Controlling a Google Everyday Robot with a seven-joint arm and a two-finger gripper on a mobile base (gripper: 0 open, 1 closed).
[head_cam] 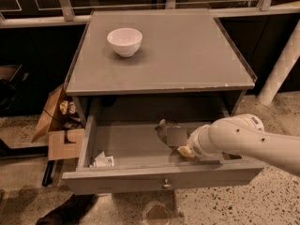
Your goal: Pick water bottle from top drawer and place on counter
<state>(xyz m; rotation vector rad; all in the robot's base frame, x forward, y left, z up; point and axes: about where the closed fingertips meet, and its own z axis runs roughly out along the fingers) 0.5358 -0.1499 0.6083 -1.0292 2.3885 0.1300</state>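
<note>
The top drawer (159, 179) of the grey cabinet is pulled open, its round knob (165, 186) at the front centre. The water bottle (169, 134) lies on its side on the drawer floor, right of the middle, cap end toward the back left. My gripper (184, 151) is down inside the drawer at the bottle's near right end, and the white arm (243, 139) reaches in from the right. The arm hides where the gripper meets the bottle. The counter (187, 50) above is flat and grey.
A white bowl (124, 41) stands on the counter at the back left. A small white crumpled packet (102, 161) lies in the drawer's front left corner. An open cardboard box (58, 125) sits on the floor left of the cabinet. A white post (281, 69) stands at the right.
</note>
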